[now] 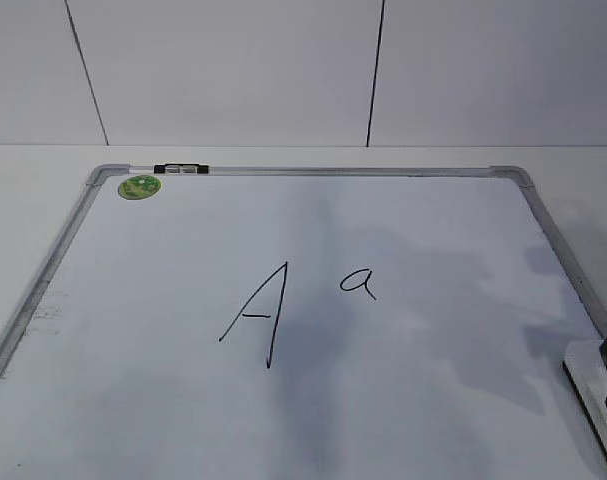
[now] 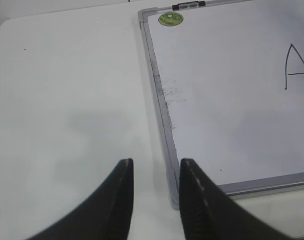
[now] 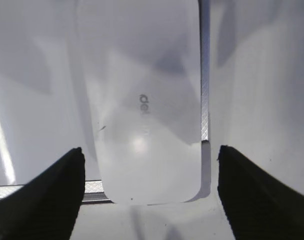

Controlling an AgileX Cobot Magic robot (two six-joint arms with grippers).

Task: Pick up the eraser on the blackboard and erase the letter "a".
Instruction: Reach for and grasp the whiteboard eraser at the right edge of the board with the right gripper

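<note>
The right gripper (image 3: 150, 165) hangs spread wide, its dark fingers either side of the smooth white eraser (image 3: 144, 100), which lies at the corner of the blackboard (image 1: 313, 172), half cut off in the exterior view. The letter "a" (image 1: 358, 283) sits mid-board. The left gripper (image 2: 156, 167) hovers narrowly parted above the grey frame.

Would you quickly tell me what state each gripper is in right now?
Left gripper: open, holding nothing, above the table beside the blackboard.
Right gripper: open wide, straddling the eraser, not gripping it.
</note>
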